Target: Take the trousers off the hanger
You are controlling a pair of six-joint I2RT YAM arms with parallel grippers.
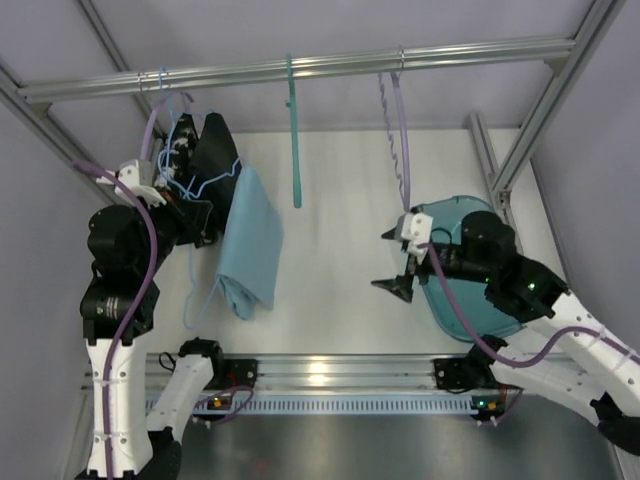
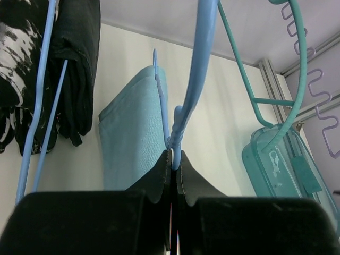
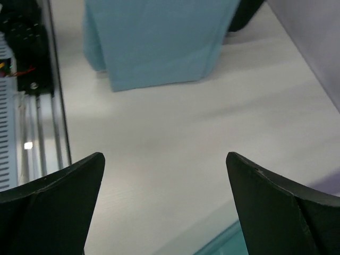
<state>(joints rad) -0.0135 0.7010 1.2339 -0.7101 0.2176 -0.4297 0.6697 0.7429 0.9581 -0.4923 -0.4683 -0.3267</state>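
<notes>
at the left side of the worktop [image 1: 340, 260], below the metal rail [image 1: 450, 55], the left gripper [image 2: 172, 159] has its jaws pinched shut on the thin pale-blue wire of the hanger [image 2: 197, 69]. the trousers [image 1: 250, 240] are draped on that hanger just right of the left arm, a long folded sky-blue panel hanging down toward the worktop. whether the lower fold touches the surface cannot be told.

crowding the hanger on its left are a black garment [image 1: 215, 150] and, in the left wrist view, a black-and-white patterned garment [image 2: 13, 64]. both hang beside a second blue hanger [image 2: 37, 106]. the black cloth sits right against the upper edge of the trousers in the top view.

to the right of the trousers, a teal-green hanger [image 1: 293, 130] hangs from the rail, apart from the cloth. further right hangs a lilac spiral-twisted hanger [image 1: 400, 130]. a teal tray [image 1: 450, 210] lies on the worktop at the right, partly under the right arm.

the right gripper [image 3: 164, 159] is well apart from the trousers, near the tray's left edge, its jaws spread wide and holding nothing. its wrist camera looks across bare worktop to the lower end of the trousers, with nothing between them.
</notes>
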